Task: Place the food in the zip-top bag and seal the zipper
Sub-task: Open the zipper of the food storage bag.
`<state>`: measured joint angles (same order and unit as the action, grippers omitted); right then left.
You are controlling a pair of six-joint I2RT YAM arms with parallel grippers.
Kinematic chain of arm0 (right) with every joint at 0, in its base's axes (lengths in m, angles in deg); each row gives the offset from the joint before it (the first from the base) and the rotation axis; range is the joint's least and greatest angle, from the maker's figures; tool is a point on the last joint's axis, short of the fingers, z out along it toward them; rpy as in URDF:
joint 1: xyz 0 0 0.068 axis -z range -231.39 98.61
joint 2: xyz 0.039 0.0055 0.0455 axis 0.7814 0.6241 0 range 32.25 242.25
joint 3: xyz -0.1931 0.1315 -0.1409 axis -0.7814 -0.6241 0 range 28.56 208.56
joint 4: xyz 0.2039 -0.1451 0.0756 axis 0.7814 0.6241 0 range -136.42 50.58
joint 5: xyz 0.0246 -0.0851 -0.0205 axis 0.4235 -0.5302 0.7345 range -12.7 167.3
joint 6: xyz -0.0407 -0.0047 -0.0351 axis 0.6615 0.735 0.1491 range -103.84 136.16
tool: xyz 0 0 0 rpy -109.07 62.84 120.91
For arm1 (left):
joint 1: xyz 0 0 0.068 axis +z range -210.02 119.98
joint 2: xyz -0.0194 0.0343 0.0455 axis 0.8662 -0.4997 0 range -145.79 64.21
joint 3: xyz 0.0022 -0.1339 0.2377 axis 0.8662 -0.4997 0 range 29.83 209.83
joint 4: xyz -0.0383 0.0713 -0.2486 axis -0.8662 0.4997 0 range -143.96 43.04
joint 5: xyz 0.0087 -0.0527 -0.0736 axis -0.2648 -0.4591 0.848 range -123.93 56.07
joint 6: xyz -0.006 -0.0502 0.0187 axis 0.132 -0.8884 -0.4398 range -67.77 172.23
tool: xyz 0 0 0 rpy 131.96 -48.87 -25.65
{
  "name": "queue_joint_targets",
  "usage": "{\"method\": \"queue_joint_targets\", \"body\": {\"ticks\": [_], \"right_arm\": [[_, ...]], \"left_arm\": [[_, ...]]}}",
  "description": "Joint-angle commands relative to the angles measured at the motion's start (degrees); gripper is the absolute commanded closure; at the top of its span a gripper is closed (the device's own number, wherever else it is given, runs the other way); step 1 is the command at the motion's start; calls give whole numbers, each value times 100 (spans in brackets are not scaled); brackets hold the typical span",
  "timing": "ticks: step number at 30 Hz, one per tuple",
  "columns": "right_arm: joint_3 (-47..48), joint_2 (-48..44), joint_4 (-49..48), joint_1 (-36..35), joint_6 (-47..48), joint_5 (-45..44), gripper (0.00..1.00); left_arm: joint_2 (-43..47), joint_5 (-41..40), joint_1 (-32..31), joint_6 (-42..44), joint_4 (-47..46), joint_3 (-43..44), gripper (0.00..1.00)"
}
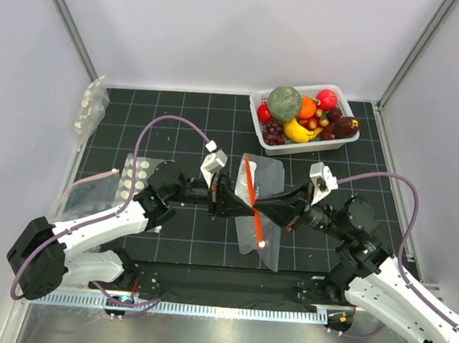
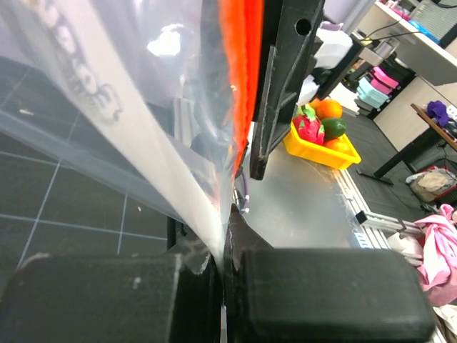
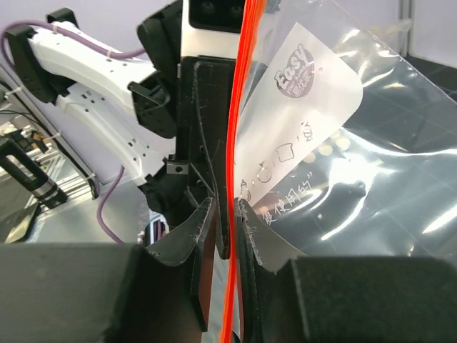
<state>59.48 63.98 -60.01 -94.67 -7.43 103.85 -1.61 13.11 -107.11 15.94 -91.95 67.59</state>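
- Over the table [image 1: 178,120], our left gripper [image 2: 221,246] clenches the zip-top bag [image 1: 273,175].
- Our right gripper [image 3: 225,214] narrowly straddles the zipper [image 2: 239,71]; we cannot tell whether it pinches.

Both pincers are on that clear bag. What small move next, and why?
Probably close the right one, then ease them apart to open the mouth: the left pincer pinches the bag's clear film, the right pincer is slightly open around the bag's zipper, it looks empty, and the fruit sits in the basket.

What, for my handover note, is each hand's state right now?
Left hand: closed, holding the zip-top bag's clear film.
Right hand: slightly open, straddling the bag at its zipper.
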Motion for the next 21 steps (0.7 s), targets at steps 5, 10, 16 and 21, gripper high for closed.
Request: {"method": "queue_joint_targets", "body": {"ticks": [5,10,16,21], "right_arm": [[-59,-333,-645,4,-181,448,73],[-42,-422,-479,-4,-128,272,75],[46,-237,-356,-4,-93,193,78],[46,-219,-294,-4,-57,123,80]], "left_arm": [[122,235,-19,-141,-603,-14,100],[105,261,-19,-150,-621,-5,99],[113,331,-63,-176,-691,-5,100],[78,428,-142,-194,-762,12,100]]}}
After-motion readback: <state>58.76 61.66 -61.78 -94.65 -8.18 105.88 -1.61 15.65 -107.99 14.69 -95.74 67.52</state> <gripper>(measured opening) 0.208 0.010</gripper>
